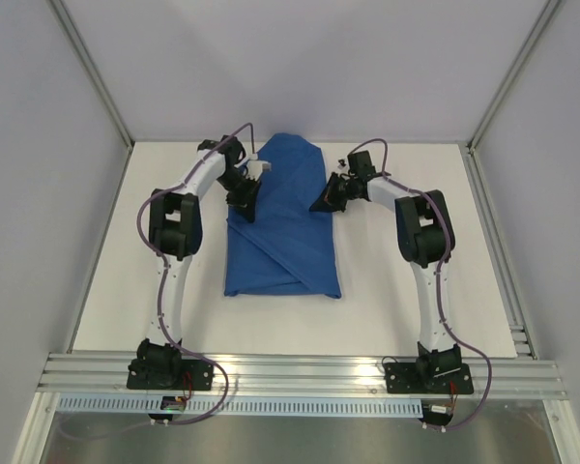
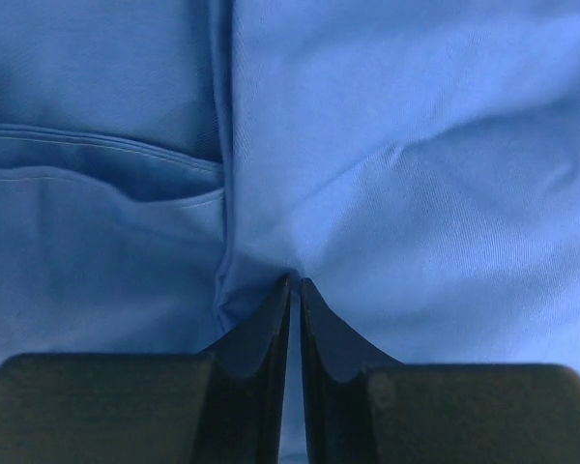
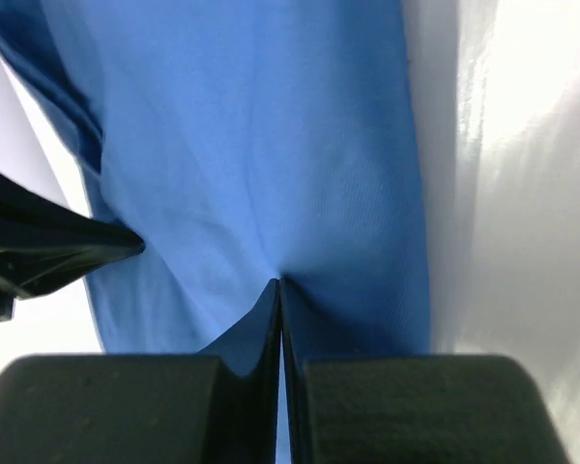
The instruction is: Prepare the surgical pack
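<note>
Drape (image 1: pixel 280 227) lies between left gripper (image 2: pixel 295 283) and right gripper (image 3: pixel 278 283), both clamped onto its cloth.

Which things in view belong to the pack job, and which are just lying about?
Belongs to the job:
blue drape, only partly folded
left gripper and right gripper, both pinching it

Just there:
white table
metal rail at its near edge

Lab enclosure: aluminium frame (image 1: pixel 300 372), white table (image 1: pixel 387 280)
</note>
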`<move>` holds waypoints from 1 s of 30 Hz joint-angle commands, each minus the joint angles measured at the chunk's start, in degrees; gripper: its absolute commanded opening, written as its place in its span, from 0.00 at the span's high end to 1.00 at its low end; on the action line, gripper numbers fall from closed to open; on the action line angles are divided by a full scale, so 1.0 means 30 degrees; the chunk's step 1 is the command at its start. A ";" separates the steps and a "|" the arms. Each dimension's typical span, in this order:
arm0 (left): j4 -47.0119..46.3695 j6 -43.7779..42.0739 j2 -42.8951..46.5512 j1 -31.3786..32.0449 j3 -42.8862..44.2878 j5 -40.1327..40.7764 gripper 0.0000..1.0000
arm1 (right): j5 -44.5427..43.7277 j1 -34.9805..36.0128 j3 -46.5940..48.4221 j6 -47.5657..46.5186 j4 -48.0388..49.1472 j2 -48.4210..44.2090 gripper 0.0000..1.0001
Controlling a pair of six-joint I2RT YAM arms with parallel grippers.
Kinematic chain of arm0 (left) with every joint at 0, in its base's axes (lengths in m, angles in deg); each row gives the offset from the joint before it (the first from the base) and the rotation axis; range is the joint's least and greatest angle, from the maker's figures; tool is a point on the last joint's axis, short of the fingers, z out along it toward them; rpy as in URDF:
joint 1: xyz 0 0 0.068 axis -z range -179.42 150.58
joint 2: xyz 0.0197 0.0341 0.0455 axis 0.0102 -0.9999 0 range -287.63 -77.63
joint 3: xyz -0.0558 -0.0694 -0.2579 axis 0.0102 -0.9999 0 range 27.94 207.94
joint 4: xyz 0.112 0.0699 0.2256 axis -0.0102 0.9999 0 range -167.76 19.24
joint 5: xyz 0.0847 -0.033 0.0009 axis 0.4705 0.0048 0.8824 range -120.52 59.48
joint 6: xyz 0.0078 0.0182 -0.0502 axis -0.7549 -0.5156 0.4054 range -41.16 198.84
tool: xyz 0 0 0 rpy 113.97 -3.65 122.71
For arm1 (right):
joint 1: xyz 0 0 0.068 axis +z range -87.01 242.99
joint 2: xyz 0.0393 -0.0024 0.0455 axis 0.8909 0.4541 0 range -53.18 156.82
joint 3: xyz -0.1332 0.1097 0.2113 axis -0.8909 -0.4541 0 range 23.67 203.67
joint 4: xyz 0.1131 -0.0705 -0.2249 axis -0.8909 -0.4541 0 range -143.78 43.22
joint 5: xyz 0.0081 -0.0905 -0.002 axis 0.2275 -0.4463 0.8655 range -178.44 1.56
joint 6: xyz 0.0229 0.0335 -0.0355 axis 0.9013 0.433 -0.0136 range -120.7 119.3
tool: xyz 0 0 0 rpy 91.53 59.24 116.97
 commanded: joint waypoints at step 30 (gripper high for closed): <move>-0.1779 0.2790 0.2736 -0.3130 0.0583 0.2390 0.26 | -0.3485 -0.1412 0.4658 -0.0932 -0.4622 -0.0109 0.50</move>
